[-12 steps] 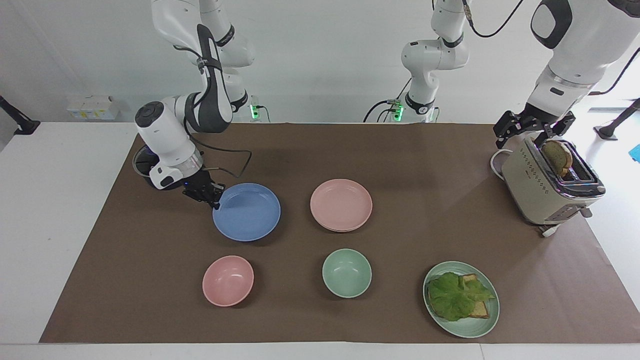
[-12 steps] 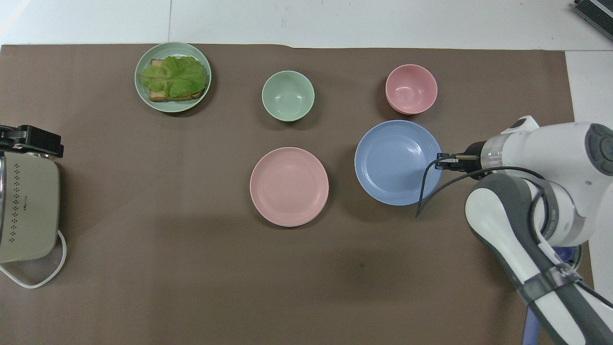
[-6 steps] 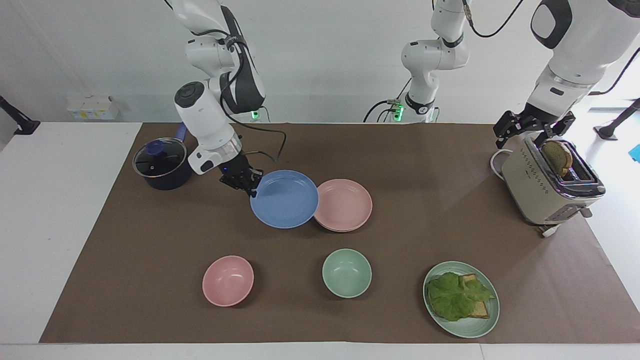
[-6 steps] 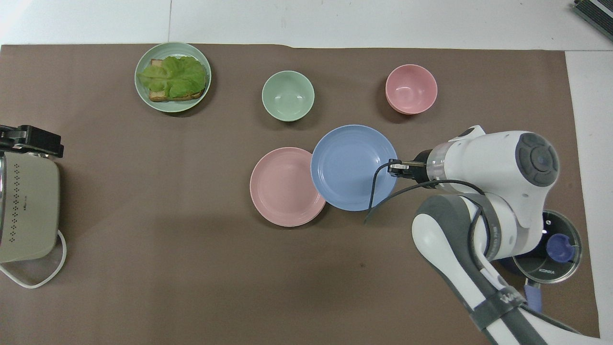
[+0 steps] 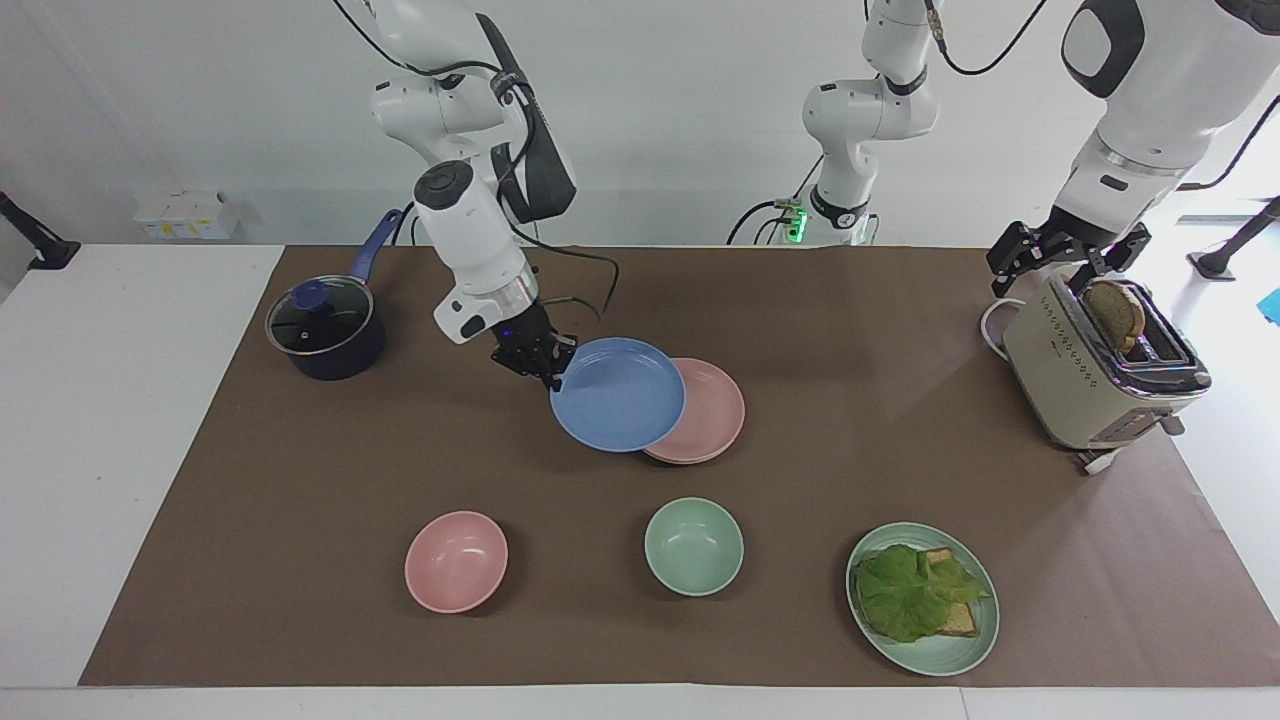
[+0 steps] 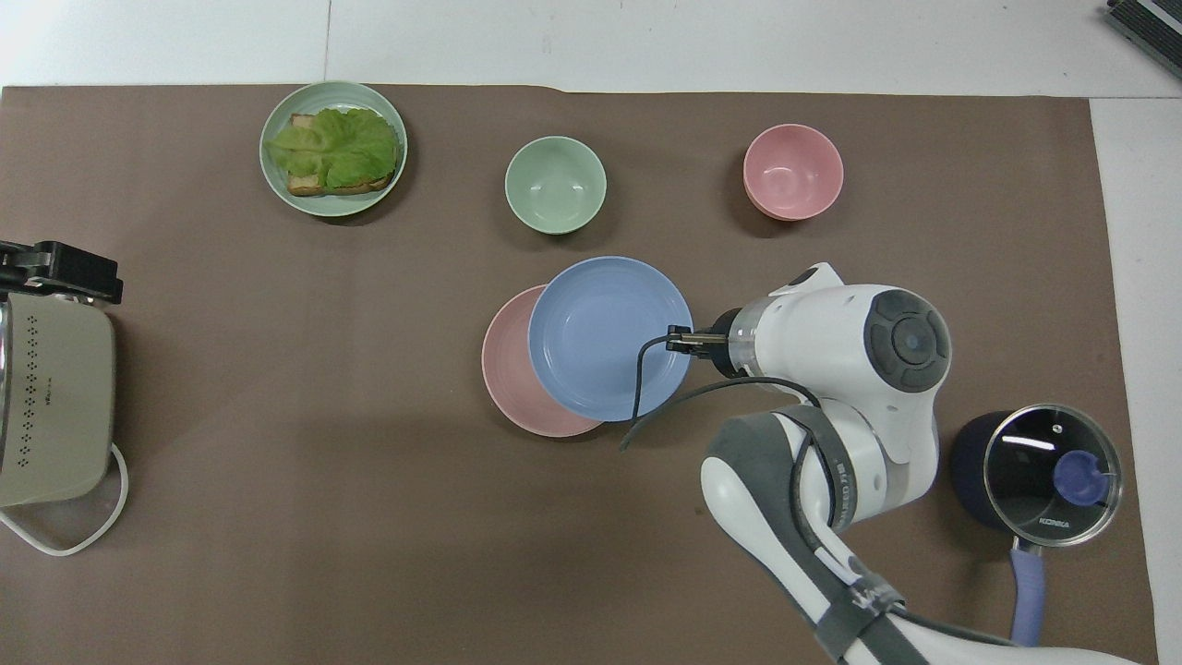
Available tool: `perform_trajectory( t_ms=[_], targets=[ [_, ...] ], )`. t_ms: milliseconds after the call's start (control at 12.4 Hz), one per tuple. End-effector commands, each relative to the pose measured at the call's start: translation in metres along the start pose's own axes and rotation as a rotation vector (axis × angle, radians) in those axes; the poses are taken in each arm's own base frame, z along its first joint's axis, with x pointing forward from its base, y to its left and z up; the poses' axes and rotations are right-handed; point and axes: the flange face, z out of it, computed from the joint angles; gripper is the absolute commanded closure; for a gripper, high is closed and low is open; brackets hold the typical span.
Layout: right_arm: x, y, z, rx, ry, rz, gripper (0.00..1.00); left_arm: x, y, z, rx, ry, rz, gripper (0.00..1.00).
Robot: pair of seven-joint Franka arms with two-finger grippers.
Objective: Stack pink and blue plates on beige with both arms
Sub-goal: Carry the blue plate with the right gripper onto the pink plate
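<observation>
Since a second ago the right gripper (image 5: 548,372) has been carrying the blue plate (image 5: 618,394) from beside the saucepan toward the middle of the cloth, and it is now hanging over the pink plate (image 5: 710,425), covering much of it. That gripper is clamping the blue plate's rim at the edge toward the right arm's end of the table, with the plate tilting slightly. Under the pink plate a second rim is peeking out in the facing view, too thin to name its colour. On the saucepan's (image 6: 1032,471) glass lid the overhead view is showing the word KONKA, which the facing view is not resolving. Only the facing view is showing the toast standing in the toaster (image 5: 1100,375); the left gripper (image 5: 1066,254) is waiting above it, jaws spread wide and holding nothing. Farther from the robots are sitting the pink bowl (image 5: 456,561), the green bowl (image 5: 694,546) and the green plate (image 5: 975,640) with lettuce on toast.
</observation>
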Motion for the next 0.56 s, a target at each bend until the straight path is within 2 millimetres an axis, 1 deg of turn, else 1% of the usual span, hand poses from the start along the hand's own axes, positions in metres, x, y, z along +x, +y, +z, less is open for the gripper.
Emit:
perform_trajectory(
  t_ms=[0,80,161,241,483],
  targets=[
    [-0.008,-0.021,0.022,0.029,0.016,0.026,1.00,-0.005,-0.002,-0.004,0.010,-0.007,0.006,0.00],
    [-0.011,-0.026,0.031,0.030,0.016,0.022,1.00,-0.005,-0.002,-0.004,0.010,-0.007,0.008,0.00],
    [-0.009,-0.026,0.039,0.033,0.028,0.028,1.00,-0.005,-0.002,-0.004,0.010,-0.007,0.008,0.00],
    [-0.009,-0.032,0.045,0.040,0.039,0.017,1.00,-0.005,-0.002,-0.003,0.010,-0.009,0.008,0.00],
    [-0.010,-0.035,0.057,0.036,0.026,0.014,1.00,-0.005,-0.002,-0.004,0.010,-0.007,0.006,0.00]
  ],
)
